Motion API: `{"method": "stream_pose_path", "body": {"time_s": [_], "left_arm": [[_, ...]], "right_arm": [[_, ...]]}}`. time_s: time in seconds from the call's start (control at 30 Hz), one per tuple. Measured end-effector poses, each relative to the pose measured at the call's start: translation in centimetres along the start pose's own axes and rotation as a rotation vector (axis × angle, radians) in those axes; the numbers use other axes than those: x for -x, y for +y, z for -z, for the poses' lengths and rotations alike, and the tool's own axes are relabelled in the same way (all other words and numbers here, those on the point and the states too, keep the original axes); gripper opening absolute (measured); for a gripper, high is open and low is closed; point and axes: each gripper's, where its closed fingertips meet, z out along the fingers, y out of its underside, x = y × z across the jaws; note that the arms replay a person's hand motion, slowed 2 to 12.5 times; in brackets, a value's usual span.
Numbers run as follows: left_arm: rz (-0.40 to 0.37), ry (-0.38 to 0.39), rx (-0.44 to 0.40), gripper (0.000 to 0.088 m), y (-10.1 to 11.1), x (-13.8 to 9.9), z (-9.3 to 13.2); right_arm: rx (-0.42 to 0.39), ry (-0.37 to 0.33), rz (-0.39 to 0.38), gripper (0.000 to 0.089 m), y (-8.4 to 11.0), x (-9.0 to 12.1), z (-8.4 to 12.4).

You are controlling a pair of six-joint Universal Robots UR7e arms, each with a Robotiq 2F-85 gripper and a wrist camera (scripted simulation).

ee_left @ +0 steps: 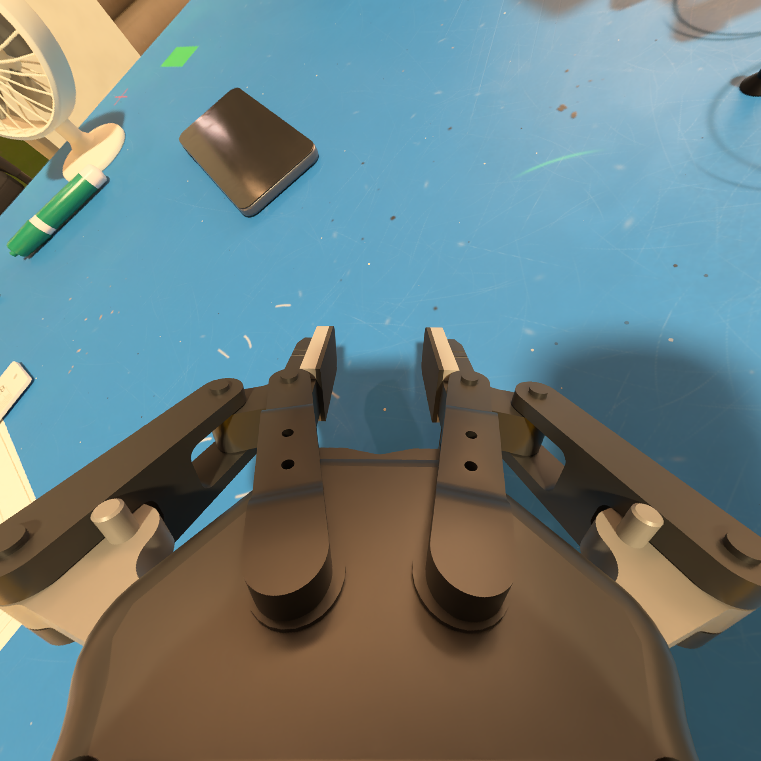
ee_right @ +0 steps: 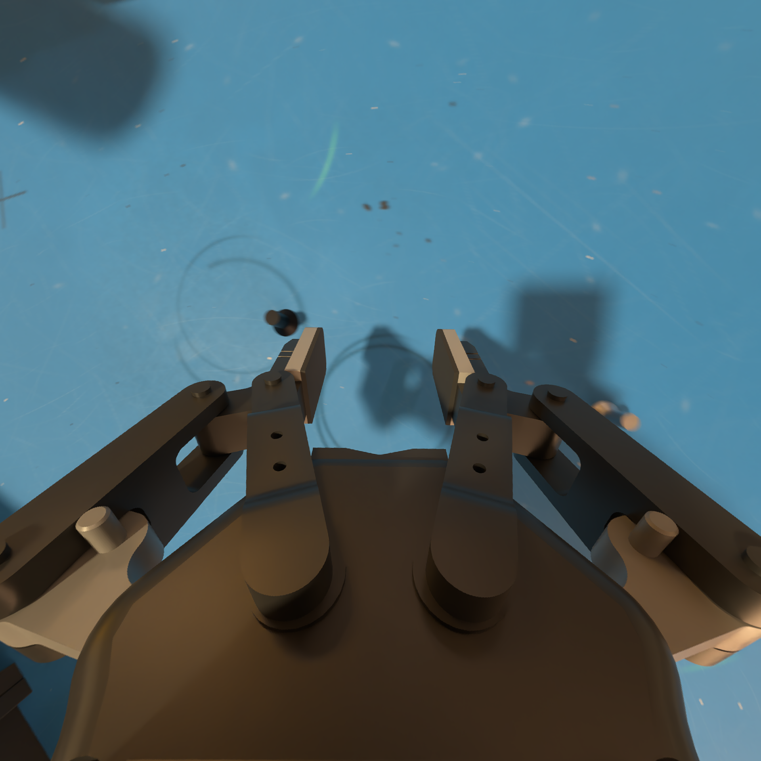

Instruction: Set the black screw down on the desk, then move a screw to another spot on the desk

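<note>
The black screw (ee_right: pixel 282 321) stands on its head on the blue desk (ee_right: pixel 535 164) in the right wrist view, just beyond and left of my left fingertip. My right gripper (ee_right: pixel 379 335) is open and empty above the desk. A tan screw (ee_right: pixel 617 416) lies on the desk to the right, partly hidden behind my right finger linkage. In the left wrist view my left gripper (ee_left: pixel 379 333) is open and empty above bare desk (ee_left: pixel 453 226). The black screw (ee_left: pixel 751 84) shows at the far right edge of that view, cut off.
In the left wrist view a dark flat box (ee_left: pixel 247 150) lies at the upper left, with a green marker (ee_left: pixel 57 210), a white desk fan (ee_left: pixel 37 90) and a green square patch (ee_left: pixel 179 55) near the desk's left edge. A white object (ee_left: pixel 12 387) lies at the left.
</note>
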Motion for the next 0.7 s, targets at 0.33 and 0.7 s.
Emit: {"method": "stream_pose_path", "body": {"time_s": [0.33, 0.7], "left_arm": [[0.005, 0.001, 0.001, 0.0381, 0.0, 0.0, 0.0], [0.014, 0.004, -0.002, 0.0381, 0.0, 0.1, 0.0]], "right_arm": [[-0.047, 0.248, -0.192, 0.0311, 2.8, -8.3, 3.4], [-0.054, 0.257, -0.235, 0.0286, 4.3, -11.6, 3.0]]}}
